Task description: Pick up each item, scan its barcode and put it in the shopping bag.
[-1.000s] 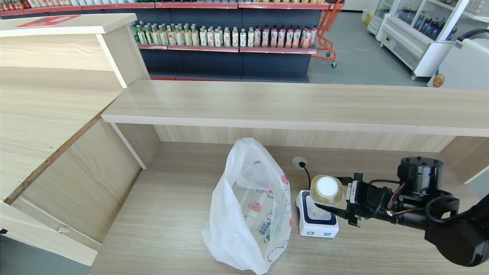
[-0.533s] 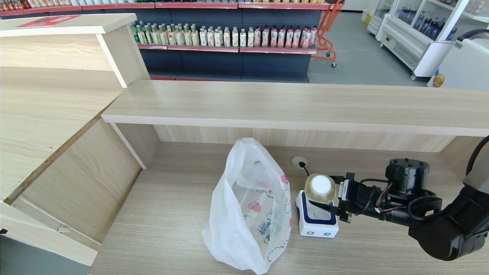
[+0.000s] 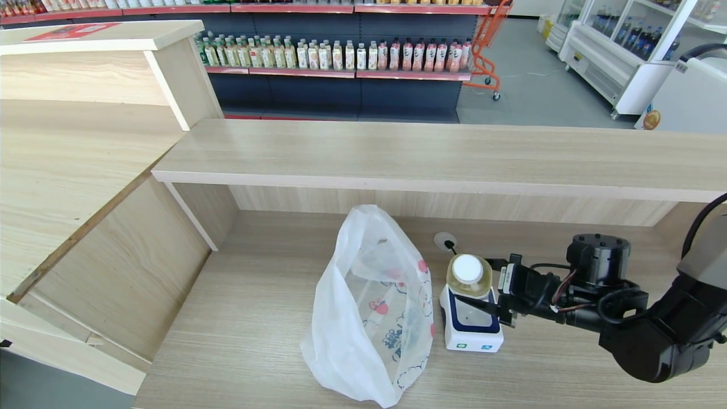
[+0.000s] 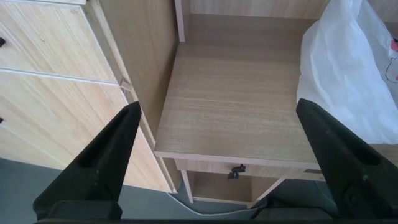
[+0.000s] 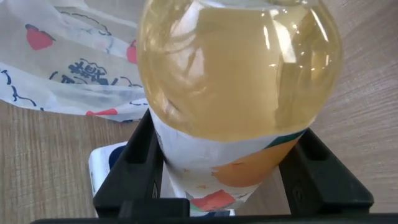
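While the clear plastic bottle of pale yellow drink with a white cap (image 3: 468, 271) is held upright just above the white-and-blue barcode scanner (image 3: 471, 336), clamped between the fingers of the right gripper (image 3: 484, 284), its label should be turned toward the scanner window. The barcode itself cannot be made out and is perhaps hidden. The grip should be kept firm for the carry left to the white printed plastic shopping bag (image 3: 369, 307), which stands open just beside the scanner. The left gripper (image 4: 219, 107), fingers apart and empty, is seen off the near left corner of the pale wooden counter (image 3: 255, 341).

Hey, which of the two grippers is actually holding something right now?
The right gripper: its jaws are shut on the white-capped bottle, above the scanner. The left gripper is open and empty.
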`<state>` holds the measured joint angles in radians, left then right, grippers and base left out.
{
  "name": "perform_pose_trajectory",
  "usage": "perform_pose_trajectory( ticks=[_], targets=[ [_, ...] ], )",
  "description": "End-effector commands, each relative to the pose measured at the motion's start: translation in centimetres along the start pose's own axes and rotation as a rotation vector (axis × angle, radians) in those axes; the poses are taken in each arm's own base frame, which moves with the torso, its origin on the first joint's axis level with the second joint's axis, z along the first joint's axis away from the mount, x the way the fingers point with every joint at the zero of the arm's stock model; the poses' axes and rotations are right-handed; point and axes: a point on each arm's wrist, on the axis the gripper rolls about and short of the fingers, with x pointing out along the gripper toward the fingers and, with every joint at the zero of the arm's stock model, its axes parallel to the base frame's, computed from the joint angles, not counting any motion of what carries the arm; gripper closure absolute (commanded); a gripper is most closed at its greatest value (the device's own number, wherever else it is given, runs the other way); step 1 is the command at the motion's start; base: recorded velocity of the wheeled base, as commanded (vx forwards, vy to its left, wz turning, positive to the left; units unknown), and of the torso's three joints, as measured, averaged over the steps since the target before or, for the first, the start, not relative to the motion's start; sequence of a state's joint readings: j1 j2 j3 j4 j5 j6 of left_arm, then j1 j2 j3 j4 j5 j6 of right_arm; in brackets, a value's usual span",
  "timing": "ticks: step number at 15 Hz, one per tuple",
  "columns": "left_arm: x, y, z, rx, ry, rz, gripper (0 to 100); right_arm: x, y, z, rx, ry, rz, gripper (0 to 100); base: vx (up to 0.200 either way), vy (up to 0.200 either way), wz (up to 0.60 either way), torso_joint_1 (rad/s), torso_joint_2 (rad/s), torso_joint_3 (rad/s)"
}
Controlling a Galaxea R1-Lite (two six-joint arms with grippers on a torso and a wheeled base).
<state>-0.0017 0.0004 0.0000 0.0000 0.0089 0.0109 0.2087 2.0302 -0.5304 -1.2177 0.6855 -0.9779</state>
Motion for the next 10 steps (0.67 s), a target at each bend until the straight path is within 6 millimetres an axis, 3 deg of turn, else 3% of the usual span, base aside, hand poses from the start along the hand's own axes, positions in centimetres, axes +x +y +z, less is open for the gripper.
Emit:
perform_pose_trajectory(
  ticks=[1,4,6,8,10],
  targets=[
    [0.0,0.0,0.0,0.0,0.0,0.0,0,-1.1,-1.0,2.3,0.049,-0.042,-0.039,100,0.0,0.0,0.0,0.0,0.0,0.0],
    [0.0,0.0,0.0,0.0,0.0,0.0,0,-4.3,-1.7,6.5,0.307,-0.102,-0.107,100,0.0,0.0,0.0,0.0,0.0,0.0],
    [0.0,0.0,0.0,0.0,0.0,0.002,0,-4.9,-1.5,8.7,0.523,-0.125,-0.155,100,0.0,0.0,0.0,0.0,0.0,0.0],
    [0.0,0.0,0.0,0.0,0.0,0.0,0,-3.9,-1.2,9.8,0.68,-0.12,-0.207,100,0.0,0.0,0.0,0.0,0.0,0.0],
    [0.0,0.0,0.0,0.0,0.0,0.002,0,-1.7,-0.5,9.8,0.848,-0.097,-0.222,100,0.0,0.0,0.0,0.0,0.0,0.0]
  ],
)
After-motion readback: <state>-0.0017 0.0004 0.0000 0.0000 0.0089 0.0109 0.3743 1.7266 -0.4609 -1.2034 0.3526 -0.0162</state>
